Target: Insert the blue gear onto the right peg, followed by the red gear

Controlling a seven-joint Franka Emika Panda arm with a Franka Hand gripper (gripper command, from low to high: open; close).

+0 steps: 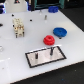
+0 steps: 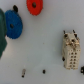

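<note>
Only the exterior view shows the plate (image 1: 46, 56) with its right peg (image 1: 51, 51); the red gear (image 1: 49, 39) lies just at its 12 o'clock, the blue gear (image 1: 60, 32) at the red gear's 1 o'clock. The wrist view crops the red gear (image 2: 35, 6) at its top edge. Only one gripper finger shows in the wrist view, so the gripper's opening is unknown.

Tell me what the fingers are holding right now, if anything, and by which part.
Nothing appears held. The blue gear and red gear both lie loose on the table, near the pegged plate. One finger is visible at the left edge of the wrist view.
</note>
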